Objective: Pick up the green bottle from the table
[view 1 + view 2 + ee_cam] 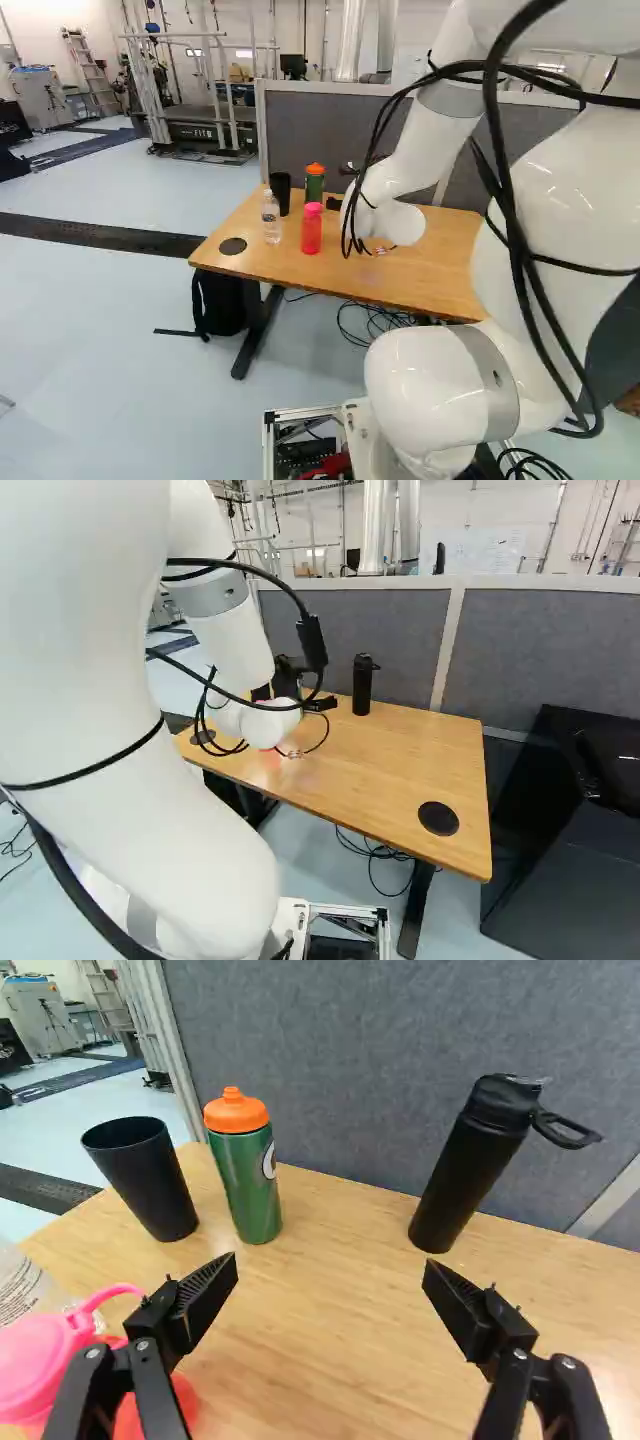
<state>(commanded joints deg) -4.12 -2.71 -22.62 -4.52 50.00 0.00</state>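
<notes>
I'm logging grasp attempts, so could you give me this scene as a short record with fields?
target: green bottle, orange lid, upright on the table
beside target: black cup
other bottles: pink bottle, clear bottle, black bottle
gripper: open, nothing gripped
target position: ahead of the gripper, not between its fingers
pink bottle against gripper: close by one finger; contact cannot be told
pickup: not yet made

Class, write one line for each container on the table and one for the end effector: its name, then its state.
Green bottle: upright, orange lid on
Black cup: upright, no lid
Black bottle: upright, lid on
Pink bottle: upright, lid on
Clear bottle: upright
End effector: open, holding nothing
</notes>
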